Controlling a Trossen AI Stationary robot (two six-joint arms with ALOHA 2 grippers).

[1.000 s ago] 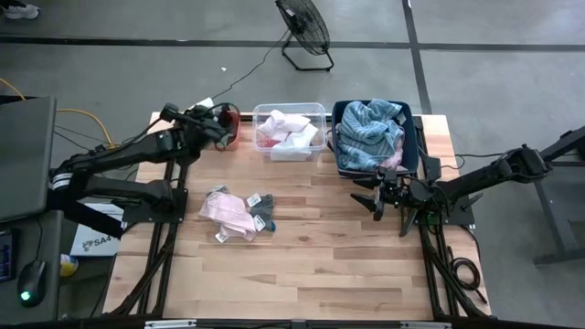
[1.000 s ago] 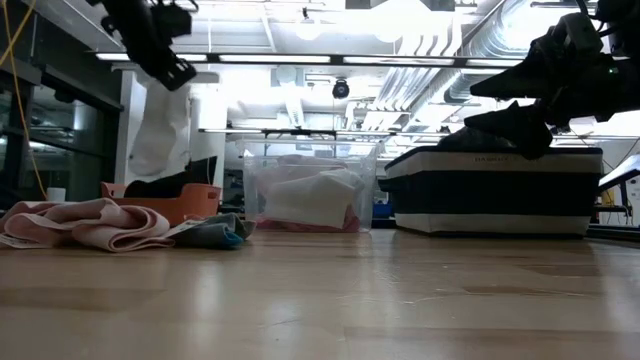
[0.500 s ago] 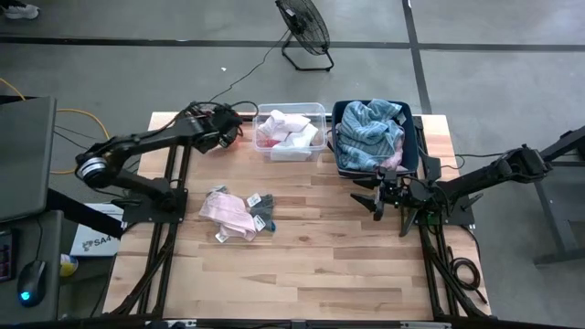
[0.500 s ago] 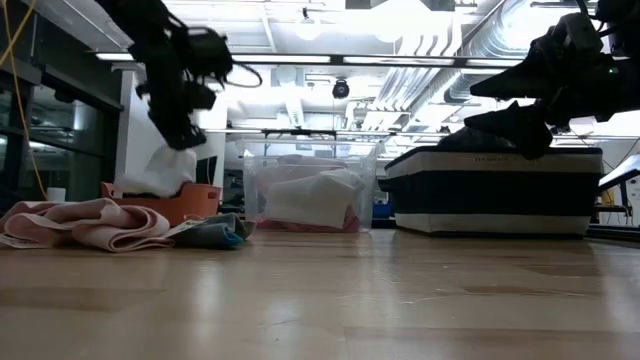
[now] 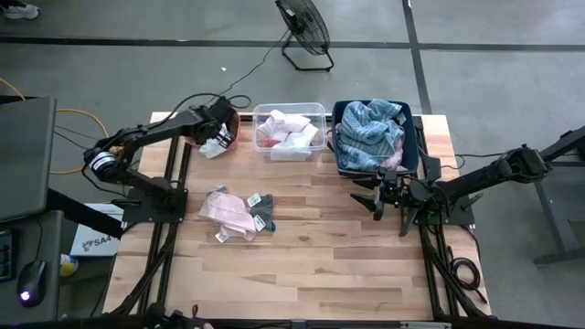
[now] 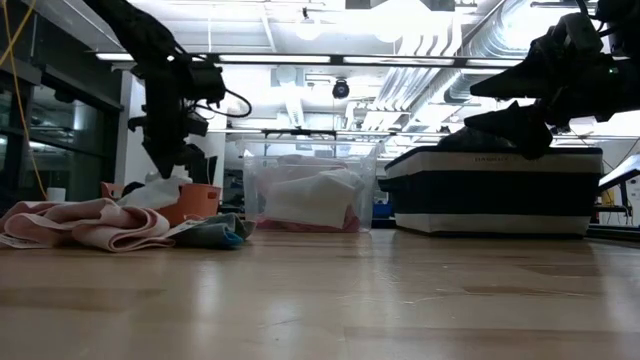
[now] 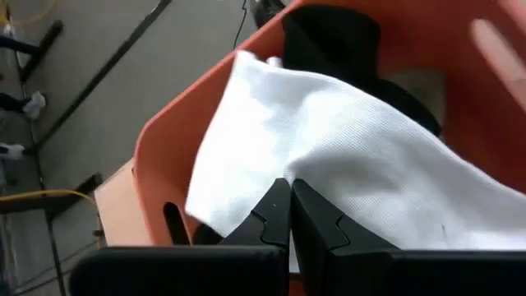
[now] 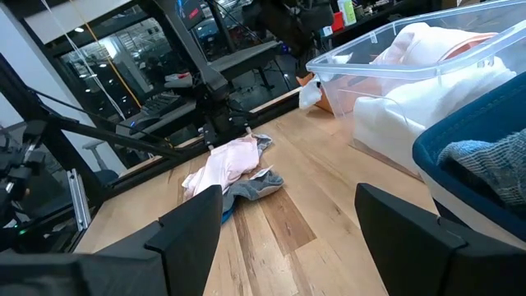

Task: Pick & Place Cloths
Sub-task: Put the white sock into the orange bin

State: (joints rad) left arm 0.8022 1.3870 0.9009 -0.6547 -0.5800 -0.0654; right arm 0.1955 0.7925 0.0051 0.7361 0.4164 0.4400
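My left gripper (image 5: 221, 133) is over the orange bin (image 5: 234, 119) at the table's far left and is shut on a white cloth (image 5: 213, 146). That cloth drapes over the bin's near rim (image 7: 177, 123), with a black cloth (image 7: 329, 37) inside the bin behind it. A pink cloth (image 5: 228, 210) and a small grey cloth (image 5: 261, 208) lie piled on the table. My right gripper (image 5: 378, 196) hangs open above the table, beside the dark blue bin (image 5: 414, 146) that holds the blue-striped cloth (image 5: 369, 131). My left gripper pinches the white cloth between its two shut fingers (image 7: 275, 215), coming from above and pointing down into the orange bin. The pinched part (image 7: 288, 168) lies just ahead of the fingertips; edge or fold, I cannot tell. The cloth lies slack across the bin's rim, part inside and part outside.
A clear bin (image 5: 311, 109) holding white and pale pink cloths stands between the orange and dark blue bins along the far edge. The cloth pile (image 8: 234, 164) sits left of centre. Bare wood stretches over the table's near half. A fan (image 5: 303, 27) stands on the floor beyond.
My left gripper has come down toward the orange bin, keeping hold of the white cloth. The cloth hung long below the gripper a second ago; now it is bunched on the bin's rim. My right arm has kept still.
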